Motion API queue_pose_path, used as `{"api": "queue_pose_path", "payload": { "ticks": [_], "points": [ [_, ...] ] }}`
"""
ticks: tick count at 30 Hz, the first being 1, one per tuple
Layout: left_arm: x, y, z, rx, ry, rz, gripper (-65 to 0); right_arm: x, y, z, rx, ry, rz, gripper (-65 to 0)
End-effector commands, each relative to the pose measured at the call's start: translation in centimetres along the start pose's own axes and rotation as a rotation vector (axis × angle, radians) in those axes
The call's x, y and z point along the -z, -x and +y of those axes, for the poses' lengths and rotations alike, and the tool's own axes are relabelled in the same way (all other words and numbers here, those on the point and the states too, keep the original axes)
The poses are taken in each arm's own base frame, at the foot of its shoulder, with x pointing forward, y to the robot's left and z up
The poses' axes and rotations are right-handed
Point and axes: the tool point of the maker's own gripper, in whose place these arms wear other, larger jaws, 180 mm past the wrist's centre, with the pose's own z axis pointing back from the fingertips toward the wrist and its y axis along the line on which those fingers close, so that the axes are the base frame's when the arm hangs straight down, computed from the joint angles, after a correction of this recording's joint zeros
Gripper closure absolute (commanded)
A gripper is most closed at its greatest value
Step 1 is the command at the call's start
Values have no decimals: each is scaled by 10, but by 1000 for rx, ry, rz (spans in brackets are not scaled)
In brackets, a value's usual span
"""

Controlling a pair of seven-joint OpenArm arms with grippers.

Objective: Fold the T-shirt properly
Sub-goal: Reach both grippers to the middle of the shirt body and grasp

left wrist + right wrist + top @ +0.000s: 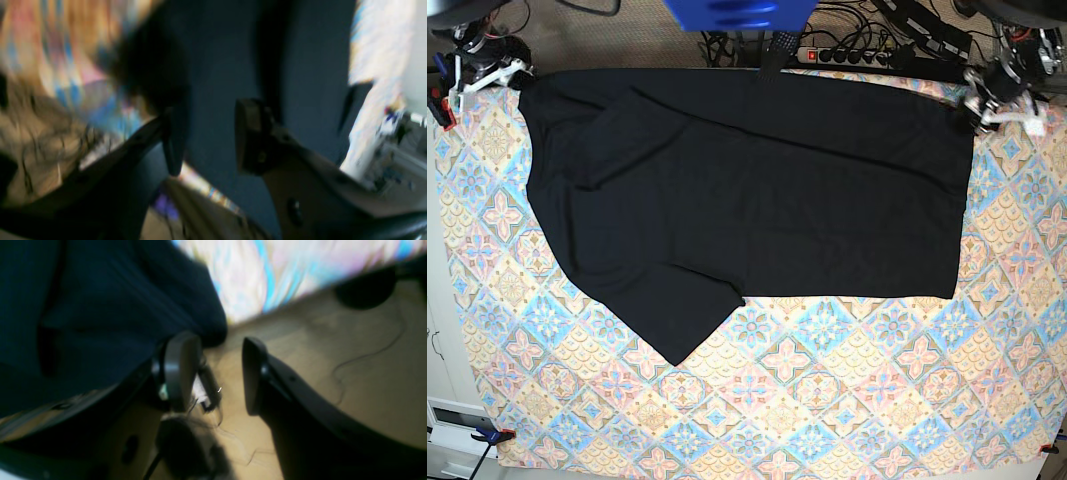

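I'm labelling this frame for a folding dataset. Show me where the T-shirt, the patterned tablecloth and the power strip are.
T-shirt (pixel 767 190): base view, middle of the body panel.
Patterned tablecloth (pixel 847 390): base view, bare patch below the shirt.
Power strip (pixel 842 56): base view, its socket row beyond the table's far edge.

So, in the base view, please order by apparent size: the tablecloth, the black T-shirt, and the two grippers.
1. Tablecloth, covering nearly the whole view.
2. T-shirt, spread over its upper half.
3. Left gripper and right gripper: both small at the far corners and look alike, so I do not rank them.
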Motion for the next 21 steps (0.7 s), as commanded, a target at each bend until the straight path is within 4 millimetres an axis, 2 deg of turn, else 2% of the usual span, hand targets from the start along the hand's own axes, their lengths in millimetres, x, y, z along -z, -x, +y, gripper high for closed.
{"api": "queue_pose_path", "payload": {
  "ticks": [1,5,11,15,21],
  "points": [
    [-4,-14,-14,28,34,-30,-244,-10,-21,-2,-37,13,-62,-244],
    [4,-48,-48,87,97,-92,-248,-18,-41,9,-98,15,-102,-244],
    [29,-92,-104,314,76,-176,-245,-5,-86,55,-177,-72,-149,-244],
    [57,-108,-121,364,42,-182,-245,5,-109,84,-220,-128,-188,-244],
    [101,-135,-126,301,-15,-150,-245,20,-134,121,-346,-143,-193,-244]
  ]
}}
